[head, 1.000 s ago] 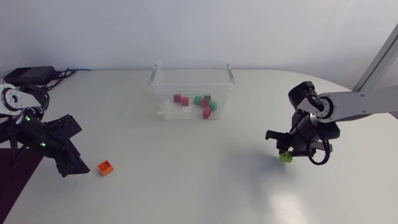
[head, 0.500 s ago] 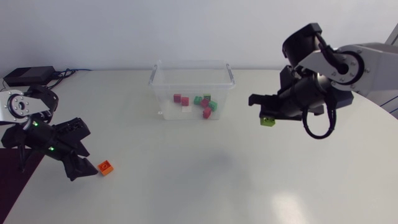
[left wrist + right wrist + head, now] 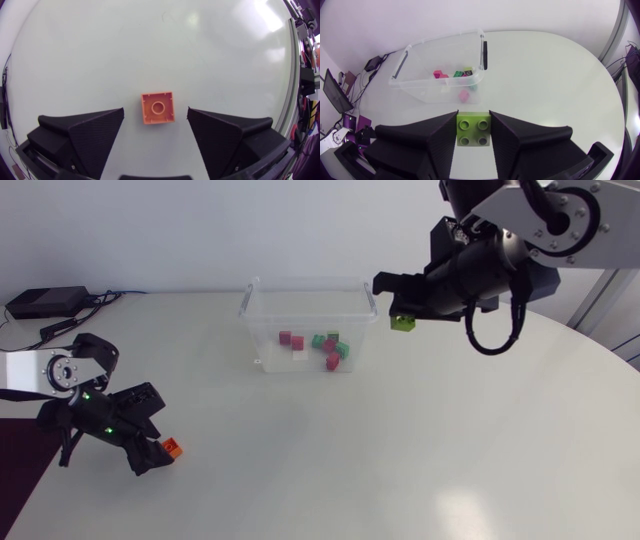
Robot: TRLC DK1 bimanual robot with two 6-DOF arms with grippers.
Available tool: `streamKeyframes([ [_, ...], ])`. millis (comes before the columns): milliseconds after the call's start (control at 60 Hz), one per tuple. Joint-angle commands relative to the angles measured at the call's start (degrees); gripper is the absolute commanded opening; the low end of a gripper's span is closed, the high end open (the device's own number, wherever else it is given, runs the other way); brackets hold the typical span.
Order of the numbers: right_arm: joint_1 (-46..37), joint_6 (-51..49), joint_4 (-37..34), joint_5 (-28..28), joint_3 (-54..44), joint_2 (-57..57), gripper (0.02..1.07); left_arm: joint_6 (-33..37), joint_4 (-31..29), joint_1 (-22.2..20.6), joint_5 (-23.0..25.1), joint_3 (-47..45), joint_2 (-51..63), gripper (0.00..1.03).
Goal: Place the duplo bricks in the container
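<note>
An orange duplo brick [image 3: 173, 447] lies on the white table near its front left. My left gripper [image 3: 158, 452] is down at it, open; in the left wrist view the orange brick [image 3: 158, 107] sits between the two black fingers [image 3: 95, 127] with a gap on each side. My right gripper [image 3: 403, 318] hangs in the air just right of the clear container [image 3: 262, 330], shut on a lime-green brick [image 3: 404, 323]. In the right wrist view that green brick [image 3: 474, 131] is clamped between the fingers, studs up, with the container [image 3: 445, 41] ahead. Several red, pink and green bricks [image 3: 325, 348] lie inside it.
A black power box [image 3: 44, 301] with cables sits at the table's back left corner. The table's left edge runs close beside my left arm.
My right arm rose from the table at the right and carried the green brick up to the container's right end. My left gripper shifted over the orange brick and narrowed slightly.
</note>
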Motion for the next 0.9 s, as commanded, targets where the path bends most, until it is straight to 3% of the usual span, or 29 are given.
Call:
streamKeyframes([
  [0,0.54,-0.83,1.8,0.79,1.58,1.99,0.2,-1.32,1.1,-0.54,-0.04,-2.15,1.94,0.63],
  [33,0.71,-1.01,2.42,1.05,2.02,2.43,0.2,-1.76,1.54,-0.54,0.05,-2.24,2.03,0.56],
  [133,0.8,-1.53,4.97,1.66,3.25,4.45,0.2,-2.2,1.89,-1.33,0.05,-2.68,2.29,0.5],
  [217,0.71,-2.41,8.13,1.66,3.25,6.04,0.2,-2.99,1.54,-1.16,4.1,-1.89,2.47,0.29],
  [400,1.07,-5.31,15.95,1.58,3.51,9.11,0.2,-3.7,-1.28,-1.69,5.85,-0.84,-0.96,0.28],
  [883,3.18,-10.06,25.27,4.04,8.43,18.6,0.21,-12.49,-8.75,-4.85,12.09,9.54,-15.38,0.28],
])
